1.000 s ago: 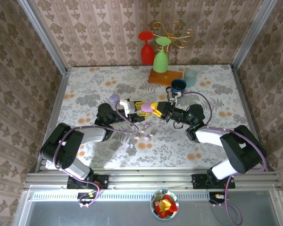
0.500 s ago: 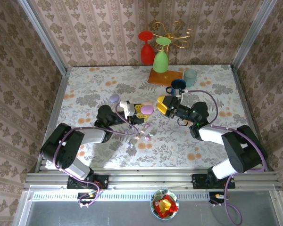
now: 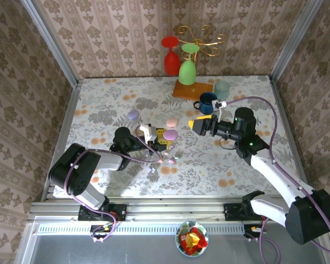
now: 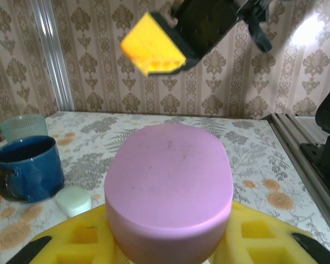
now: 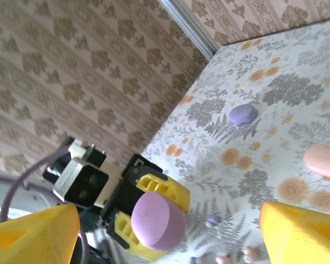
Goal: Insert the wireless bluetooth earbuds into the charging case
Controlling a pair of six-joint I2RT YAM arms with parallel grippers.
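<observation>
- Lilac case (image 3: 133, 115): a closed pebble lying on the table (image 3: 99, 104), just beyond the left arm and apart from it.
- Left gripper (image 3: 163, 136): its yellow pads (image 4: 253, 231) are clenched on the charging case (image 4: 169, 187), which it holds lifted off the table. This grip has not altered over the last second.
- Charging case: a smooth mauve oval with a rounded top. No seam or open lid is visible in the left wrist view, so it appears closed. On that reading it would have to be opened before any bud goes in.
- Earbuds (image 3: 168, 160): tiny glossy pieces in pink, whitish and purple. They lie loose on the floral table on the near side of the held case, between the two arms. None is in a case or in a gripper, and their finer shape is too small to make out.
- Pink case (image 3: 171, 121): lies on the table just beyond the held case.
- Right gripper (image 3: 201, 124): a second ago it was closed in against the charging case. It has since drawn back to the right and risen, and its jaws now stand wide apart and empty. The case therefore rests with the left gripper alone, and the right arm is judged free to go for a bud.
- Blue mug (image 3: 207, 100): stands just beyond the right gripper.
</observation>
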